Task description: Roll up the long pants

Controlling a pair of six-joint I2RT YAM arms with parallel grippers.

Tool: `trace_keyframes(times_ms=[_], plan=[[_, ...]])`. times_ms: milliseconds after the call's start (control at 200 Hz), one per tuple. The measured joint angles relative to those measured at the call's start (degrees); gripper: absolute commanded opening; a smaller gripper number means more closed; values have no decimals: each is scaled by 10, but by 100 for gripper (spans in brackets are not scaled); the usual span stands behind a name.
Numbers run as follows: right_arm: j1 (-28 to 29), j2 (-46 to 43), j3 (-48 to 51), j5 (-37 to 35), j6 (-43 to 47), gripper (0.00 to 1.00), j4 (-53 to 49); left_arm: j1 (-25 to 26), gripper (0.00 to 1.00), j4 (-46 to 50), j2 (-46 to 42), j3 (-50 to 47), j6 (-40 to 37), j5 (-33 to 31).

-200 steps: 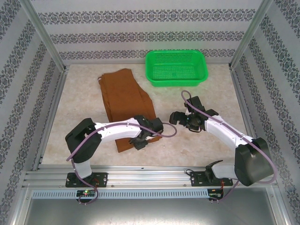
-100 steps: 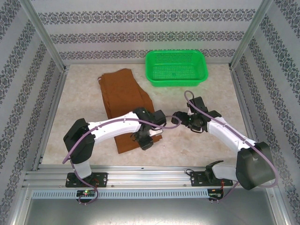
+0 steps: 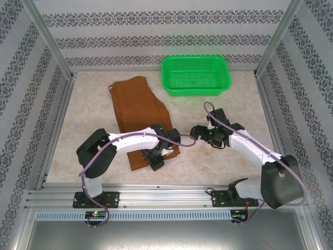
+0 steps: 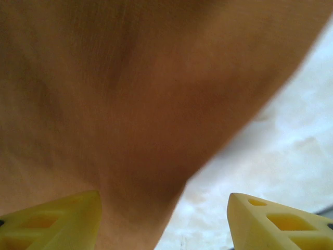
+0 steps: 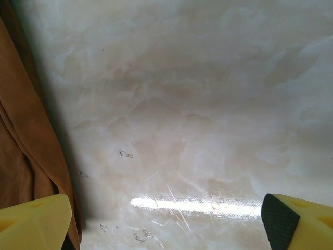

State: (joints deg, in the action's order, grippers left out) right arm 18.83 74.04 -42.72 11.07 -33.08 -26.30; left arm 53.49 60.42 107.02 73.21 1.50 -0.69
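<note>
The long pants point(image 3: 136, 107) are rust-brown cloth, folded into a long strip that runs from the far left toward the near middle of the table. My left gripper point(image 3: 156, 159) hangs low over their near end. In the left wrist view its yellow fingers point(image 4: 52, 221) stand wide apart and open, and the blurred brown cloth point(image 4: 130, 104) lies close under and between them. My right gripper point(image 3: 201, 132) is just right of the pants, open over bare table point(image 5: 182, 104). The edge of the pants point(image 5: 21, 135) runs along the left of the right wrist view.
A green mesh basket point(image 3: 195, 75) stands at the far right of the pale marbled table point(image 3: 218, 166). Patterned walls and metal posts close in the table on three sides.
The left arm reached a little to the right and came back, and its gripper now sits slightly nearer over the pants' near end. The right gripper barely shifted.
</note>
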Motion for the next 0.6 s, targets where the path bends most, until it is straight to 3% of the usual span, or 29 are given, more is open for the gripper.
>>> trace_keyframes(times_ms=[85, 135, 165, 225, 250, 440, 600], plan=[[0, 0, 0, 0, 0, 95, 0, -9, 64, -9, 11, -8, 0, 0], [0, 0, 1, 0, -1, 95, 0, -16, 55, -16, 16, -15, 0, -3], [0, 0, 2, 0, -2, 95, 0, -22, 45, -19, 18, -18, -1, -5], [0, 0, 5, 0, -3, 95, 2, -37, 8, -26, 23, -22, 0, -9], [0, 0, 7, 0, -4, 95, 3, -43, 0, -27, 25, -22, 0, -11], [0, 0, 21, 0, -15, 95, 4, -64, 0, -18, 28, -8, -6, -1], [0, -11, 29, 0, -15, 95, 9, -63, 0, -3, 30, 32, -13, 66]])
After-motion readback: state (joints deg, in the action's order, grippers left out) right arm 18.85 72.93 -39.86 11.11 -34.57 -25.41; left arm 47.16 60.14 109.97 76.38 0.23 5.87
